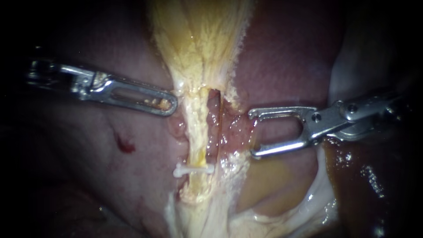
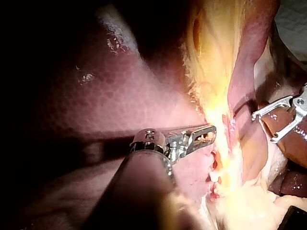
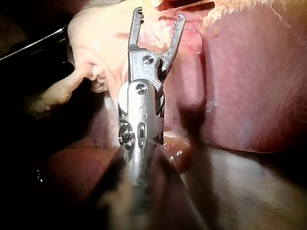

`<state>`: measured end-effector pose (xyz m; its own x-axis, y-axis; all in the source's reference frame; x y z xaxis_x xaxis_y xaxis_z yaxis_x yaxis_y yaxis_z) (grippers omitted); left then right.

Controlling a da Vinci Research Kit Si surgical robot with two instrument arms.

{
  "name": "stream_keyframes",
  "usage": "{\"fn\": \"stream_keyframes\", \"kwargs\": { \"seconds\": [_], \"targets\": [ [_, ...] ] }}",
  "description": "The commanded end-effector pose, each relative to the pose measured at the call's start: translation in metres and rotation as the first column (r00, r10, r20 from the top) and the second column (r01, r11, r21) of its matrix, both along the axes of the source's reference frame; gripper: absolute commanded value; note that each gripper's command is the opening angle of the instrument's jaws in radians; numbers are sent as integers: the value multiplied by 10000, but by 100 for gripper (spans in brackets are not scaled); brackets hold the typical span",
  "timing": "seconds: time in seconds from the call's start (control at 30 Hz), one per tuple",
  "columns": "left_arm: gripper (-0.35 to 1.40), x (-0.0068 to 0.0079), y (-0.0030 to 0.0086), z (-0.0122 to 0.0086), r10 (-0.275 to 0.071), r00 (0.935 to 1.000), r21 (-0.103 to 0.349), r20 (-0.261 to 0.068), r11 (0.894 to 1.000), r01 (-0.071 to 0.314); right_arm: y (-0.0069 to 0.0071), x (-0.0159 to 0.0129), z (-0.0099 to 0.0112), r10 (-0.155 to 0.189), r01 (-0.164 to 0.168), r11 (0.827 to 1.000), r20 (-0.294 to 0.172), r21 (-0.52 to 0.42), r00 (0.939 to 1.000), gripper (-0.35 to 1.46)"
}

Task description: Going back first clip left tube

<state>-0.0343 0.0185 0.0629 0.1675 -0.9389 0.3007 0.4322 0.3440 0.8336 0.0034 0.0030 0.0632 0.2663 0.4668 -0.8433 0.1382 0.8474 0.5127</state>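
Note:
A white clip (image 1: pixel 194 169) sits across the pale yellow left tube (image 1: pixel 196 136), low on the tube. Beside it runs a reddish right tube (image 1: pixel 214 117). My left instrument (image 1: pixel 172 105) lies with its jaws shut, the tip against the left edge of the pale tissue above the clip; it shows the same way in its wrist view (image 2: pixel 211 130). My right instrument (image 1: pixel 252 133) stands to the right of the tubes, clear of the clip, its jaws open and empty. In the right wrist view those open jaws (image 3: pixel 159 14) hold nothing.
Dark red liver (image 1: pixel 286 57) lies on both sides of the fanned yellow tissue band (image 1: pixel 198 39). A small red bleeding spot (image 1: pixel 124 144) marks the liver at the left. Brown glistening tissue (image 1: pixel 361 176) sits under the right instrument's shaft.

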Motion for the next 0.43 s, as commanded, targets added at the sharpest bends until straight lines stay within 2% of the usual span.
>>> {"fn": "stream_keyframes", "kwargs": {
  "seconds": [0.03,0.2,0.43],
  "targets": [
    [-35,-2,-1,1,12,10000,-3,-4,10000,-12,0,0,0,-2,2,10000,-3,1,10000,50],
    [-35,-11,-3,5,35,10000,43,20,10000,-35,0,0,0,-4,4,10000,-5,0,10000,50],
    [-35,-9,-3,3,57,10000,50,36,10000,-57,0,0,1,-30,30,10000,-21,8,10000,50]
  ]
}}
